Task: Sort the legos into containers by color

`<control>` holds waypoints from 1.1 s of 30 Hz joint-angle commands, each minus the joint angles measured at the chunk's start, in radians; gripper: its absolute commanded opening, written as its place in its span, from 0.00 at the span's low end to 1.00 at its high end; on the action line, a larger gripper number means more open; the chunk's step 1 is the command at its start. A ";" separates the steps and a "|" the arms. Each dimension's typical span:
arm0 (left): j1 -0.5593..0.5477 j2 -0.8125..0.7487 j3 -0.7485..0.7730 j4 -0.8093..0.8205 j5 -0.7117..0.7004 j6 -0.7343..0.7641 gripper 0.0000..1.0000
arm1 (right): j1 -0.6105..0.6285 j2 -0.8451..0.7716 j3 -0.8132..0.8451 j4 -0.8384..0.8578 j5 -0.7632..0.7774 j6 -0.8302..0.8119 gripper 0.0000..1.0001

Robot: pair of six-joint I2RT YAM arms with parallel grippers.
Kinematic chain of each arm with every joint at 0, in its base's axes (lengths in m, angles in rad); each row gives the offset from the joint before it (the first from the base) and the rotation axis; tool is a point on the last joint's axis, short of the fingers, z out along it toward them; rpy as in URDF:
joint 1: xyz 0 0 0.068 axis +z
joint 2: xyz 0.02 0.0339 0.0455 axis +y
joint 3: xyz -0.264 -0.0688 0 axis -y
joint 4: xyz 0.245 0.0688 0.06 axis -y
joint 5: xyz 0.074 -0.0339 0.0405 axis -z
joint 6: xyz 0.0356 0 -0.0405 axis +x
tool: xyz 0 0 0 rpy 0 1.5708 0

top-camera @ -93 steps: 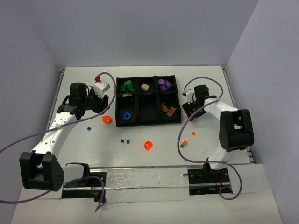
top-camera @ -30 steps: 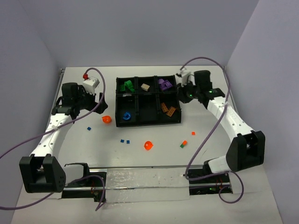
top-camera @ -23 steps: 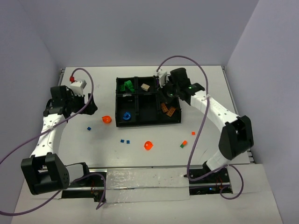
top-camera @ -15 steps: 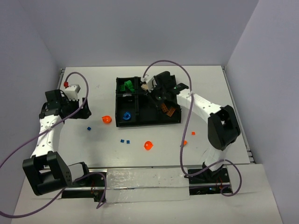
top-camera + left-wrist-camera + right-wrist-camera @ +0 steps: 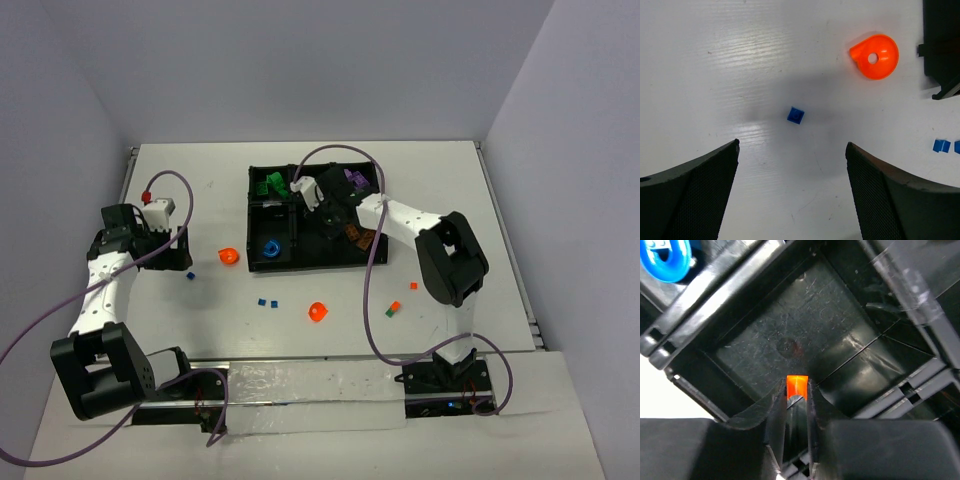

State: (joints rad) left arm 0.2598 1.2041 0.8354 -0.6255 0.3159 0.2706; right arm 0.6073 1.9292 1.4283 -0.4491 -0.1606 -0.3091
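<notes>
Orange lego (image 5: 796,383): 1 tiny piece, held in the air over the tray (image 5: 300,266), not yet in a container.
Right gripper (image 5: 796,391): fingers pressed together, pinching the orange lego at their tips.
Key relation: the empty compartment (image 5: 790,335) lies straight below the piece. It is the middle cell of the near row, and the blue ring (image 5: 667,257) sits 1 cell to the left.
Long axis: too small to tell; for a straight drop it likely does not matter.
Next move, judged: let go here. No orange shows in any cell, so this one would take that color.
Left gripper (image 5: 792,146): spread wide above the table, holding nothing.
Blue brick (image 5: 795,115): just ahead of that gap and centered on it, so the left arm is the nearer one.
Orange cone (image 5: 874,56): loose on the table, beside the tray.
</notes>
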 commanded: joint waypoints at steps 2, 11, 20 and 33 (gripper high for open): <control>0.011 -0.013 -0.008 0.000 -0.042 0.020 0.90 | 0.016 0.020 0.063 0.031 0.037 0.008 0.46; 0.013 0.045 -0.021 0.046 -0.023 0.030 0.80 | 0.028 -0.004 0.085 0.017 0.015 0.021 0.74; 0.010 0.133 -0.053 0.088 0.061 0.221 0.63 | 0.037 -0.128 0.126 -0.033 -0.041 0.048 0.76; 0.009 0.249 -0.036 0.139 0.081 0.306 0.60 | -0.103 -0.316 0.048 -0.093 -0.091 0.027 0.79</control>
State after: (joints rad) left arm 0.2638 1.4219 0.7784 -0.5328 0.3542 0.5311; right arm 0.5881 1.6476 1.4979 -0.4994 -0.2340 -0.2813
